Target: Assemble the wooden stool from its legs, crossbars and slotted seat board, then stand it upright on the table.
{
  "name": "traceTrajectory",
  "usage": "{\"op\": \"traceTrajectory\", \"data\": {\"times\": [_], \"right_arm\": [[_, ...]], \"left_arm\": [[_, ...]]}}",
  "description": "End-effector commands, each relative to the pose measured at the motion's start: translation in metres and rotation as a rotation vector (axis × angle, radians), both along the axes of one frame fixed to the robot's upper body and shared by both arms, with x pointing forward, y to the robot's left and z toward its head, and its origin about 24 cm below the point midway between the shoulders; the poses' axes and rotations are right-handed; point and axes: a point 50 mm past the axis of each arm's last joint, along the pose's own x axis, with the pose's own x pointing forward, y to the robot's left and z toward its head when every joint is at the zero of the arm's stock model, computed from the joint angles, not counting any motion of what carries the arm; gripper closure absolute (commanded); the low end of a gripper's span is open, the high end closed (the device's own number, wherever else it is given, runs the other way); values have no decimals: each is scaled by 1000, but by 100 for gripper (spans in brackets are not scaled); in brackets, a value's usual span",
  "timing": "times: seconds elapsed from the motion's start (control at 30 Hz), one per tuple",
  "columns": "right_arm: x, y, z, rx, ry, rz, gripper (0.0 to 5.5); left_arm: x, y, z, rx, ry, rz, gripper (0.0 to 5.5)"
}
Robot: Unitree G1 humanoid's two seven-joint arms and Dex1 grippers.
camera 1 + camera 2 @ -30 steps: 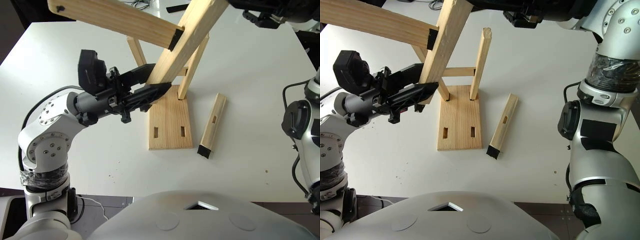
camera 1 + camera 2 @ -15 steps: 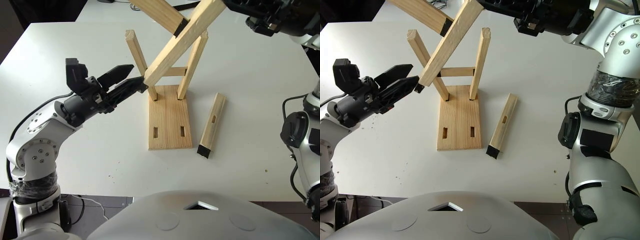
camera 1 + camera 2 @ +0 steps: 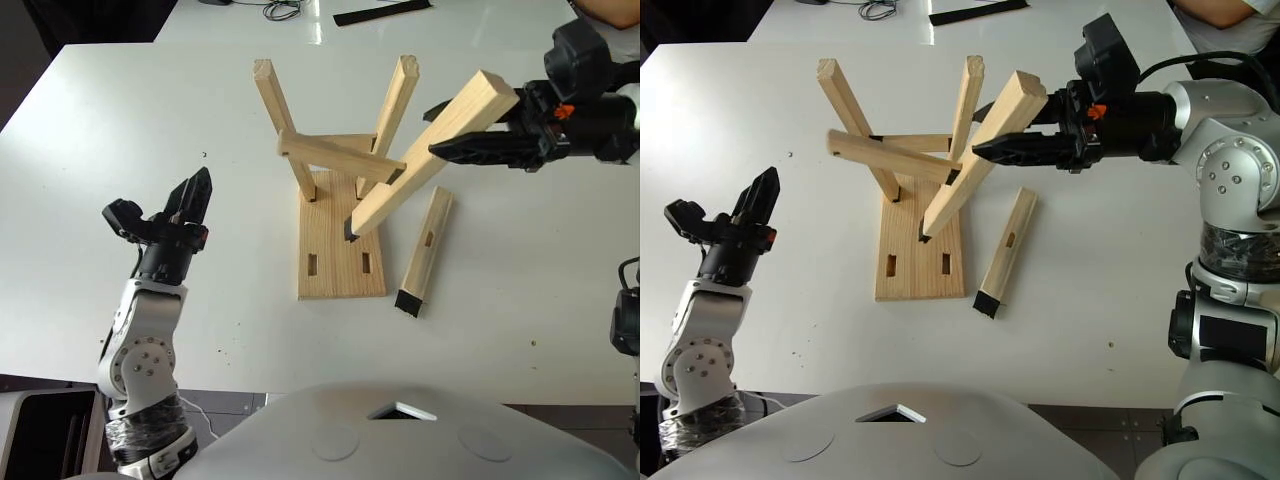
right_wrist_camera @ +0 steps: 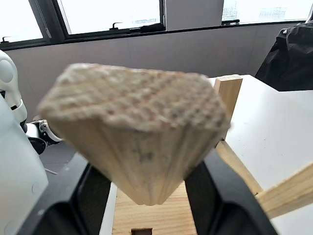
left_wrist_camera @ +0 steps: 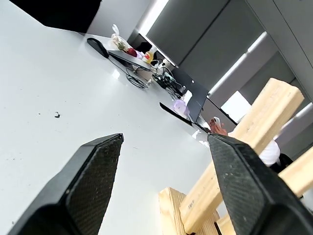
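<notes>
White table (image 3: 120, 130), seat board (image 3: 335, 285) flat mid-table, two legs (image 3: 280, 120) standing in its far slots. Right gripper (image 3: 432, 130) clamps a third leg (image 3: 400, 190) near its top, crossbar (image 3: 325, 155) attached, foot low over the board. Loose leg (image 3: 425, 245) lies just beside. Left gripper (image 3: 197, 188) part open, empty, well left. Step, as I judge it: seating the third leg. Next, its foot needs lining up with a near slot.

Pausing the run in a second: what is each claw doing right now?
Left claw: open, holding nothing.
Right claw: closed on a wooden leg with a crossbar attached.
</notes>
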Motion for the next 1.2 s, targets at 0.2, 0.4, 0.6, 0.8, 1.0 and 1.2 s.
{"op": "traceTrajectory", "data": {"times": [0.2,0.4,0.6,0.8,1.0,1.2], "right_arm": [[-9,-2,-16,-85,-60,55,346],[-11,-5,-25,-129,-62,59,346],[-10,-5,-30,-146,-52,50,346],[-12,-2,-31,-124,-37,40,346],[-10,0,-28,-108,-22,45,346],[-10,-2,-31,-128,1,54,346]], "left_arm": [[10,29,-23,-20,209,349,229],[3,22,-31,19,244,342,229],[2,24,-31,33,242,356,229],[2,24,-34,41,247,353,229],[1,19,-35,42,242,346,229],[-1,14,-38,43,246,339,229]]}}
